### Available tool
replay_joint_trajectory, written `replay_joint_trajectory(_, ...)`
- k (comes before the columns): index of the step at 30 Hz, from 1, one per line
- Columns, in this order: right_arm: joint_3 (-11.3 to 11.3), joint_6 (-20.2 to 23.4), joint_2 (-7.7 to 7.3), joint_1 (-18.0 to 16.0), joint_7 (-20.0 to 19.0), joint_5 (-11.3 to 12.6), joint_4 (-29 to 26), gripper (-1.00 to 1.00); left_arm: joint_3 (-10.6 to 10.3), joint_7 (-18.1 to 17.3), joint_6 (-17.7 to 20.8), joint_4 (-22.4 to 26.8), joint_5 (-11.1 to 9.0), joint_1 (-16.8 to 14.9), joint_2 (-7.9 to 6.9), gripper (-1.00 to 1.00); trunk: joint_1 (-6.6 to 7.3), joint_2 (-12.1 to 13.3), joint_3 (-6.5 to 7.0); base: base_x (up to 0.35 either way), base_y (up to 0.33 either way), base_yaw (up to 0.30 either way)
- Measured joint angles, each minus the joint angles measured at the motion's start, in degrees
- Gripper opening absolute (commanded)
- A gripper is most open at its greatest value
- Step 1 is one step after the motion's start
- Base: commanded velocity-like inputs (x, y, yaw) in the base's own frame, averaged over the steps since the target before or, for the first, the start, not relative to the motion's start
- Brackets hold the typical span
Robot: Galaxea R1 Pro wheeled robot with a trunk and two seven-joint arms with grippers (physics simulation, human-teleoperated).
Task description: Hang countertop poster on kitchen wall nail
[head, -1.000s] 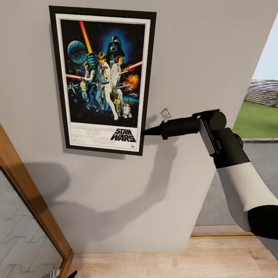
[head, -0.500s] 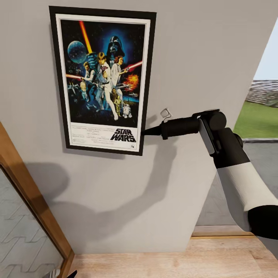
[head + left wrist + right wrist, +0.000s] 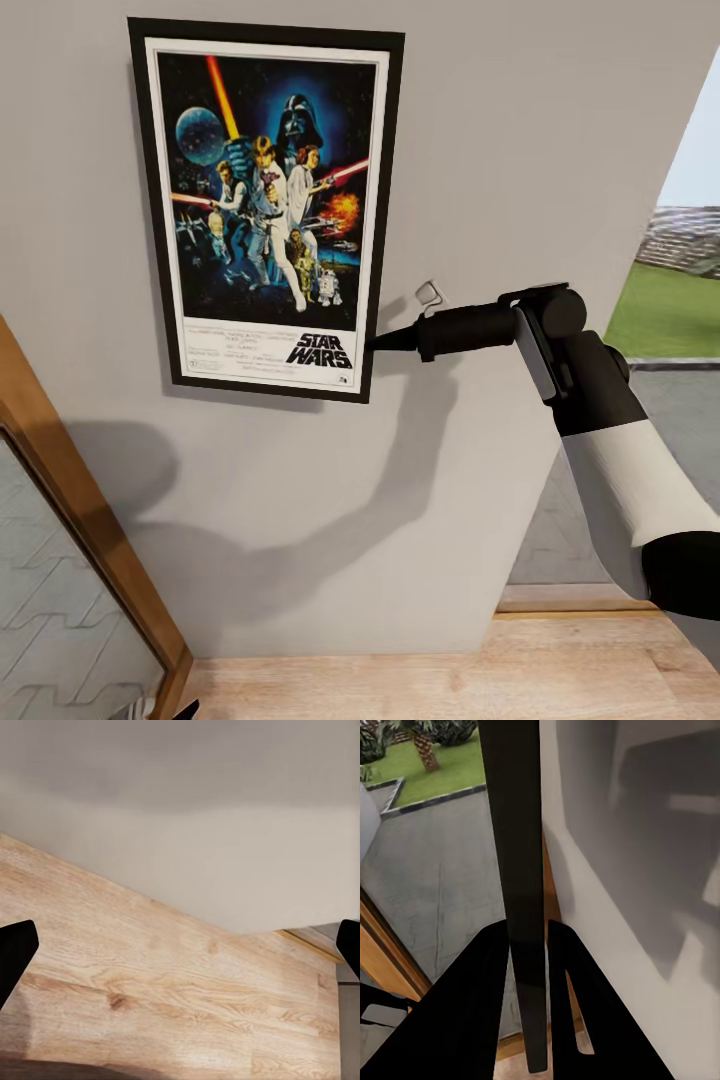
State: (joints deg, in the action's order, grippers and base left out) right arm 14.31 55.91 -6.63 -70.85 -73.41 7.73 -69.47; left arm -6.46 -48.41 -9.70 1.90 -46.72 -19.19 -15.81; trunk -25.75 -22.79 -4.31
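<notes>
The black-framed, white-bordered Star Wars poster (image 3: 267, 205) of blue-black artwork with lightsabers hangs upright against the grey wall (image 3: 520, 130). The right gripper (image 3: 378, 343) pinches its lower right edge. The left gripper (image 3: 180, 952) is spread wide.

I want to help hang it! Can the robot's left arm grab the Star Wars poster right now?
Probably not: the left gripper hangs low, open over the wooden floor, while the poster is up on the wall, held by the right gripper.

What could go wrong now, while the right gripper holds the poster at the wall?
1. The right gripper pinches only the poster frame's lower right edge; opening it may drop the poster if no nail carries it.
2. Pulling the fingers back sideways may drag the frame crooked.
</notes>
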Motion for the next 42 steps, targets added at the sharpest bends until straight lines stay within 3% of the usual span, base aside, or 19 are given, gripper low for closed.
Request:
replay_joint_trajectory(40, -0.09, -0.10, 0.00, 0.09, 0.38, -0.12, -0.06, -1.00, 0.00, -0.02, -0.16, 0.00, -0.09, 0.00, 0.00, 1.00, 0.01, 0.00, 0.00, 0.021, 0.000, 0.000)
replay_joint_trajectory(41, -0.09, -0.10, 0.00, 0.09, 0.38, -0.12, -0.06, 1.00, 0.00, -0.04, -0.16, 0.00, -0.09, 0.00, 0.00, 1.00, 0.01, 0.00, 0.00, 0.042, 0.000, 0.000)
replay_joint_trajectory(42, -0.09, 0.04, 0.00, 0.09, 0.27, -0.01, -0.07, 1.00, 0.00, -0.05, -0.17, 0.00, -0.09, 0.00, 0.00, 1.00, 0.00, 0.00, 0.00, 0.027, 0.000, 0.000)
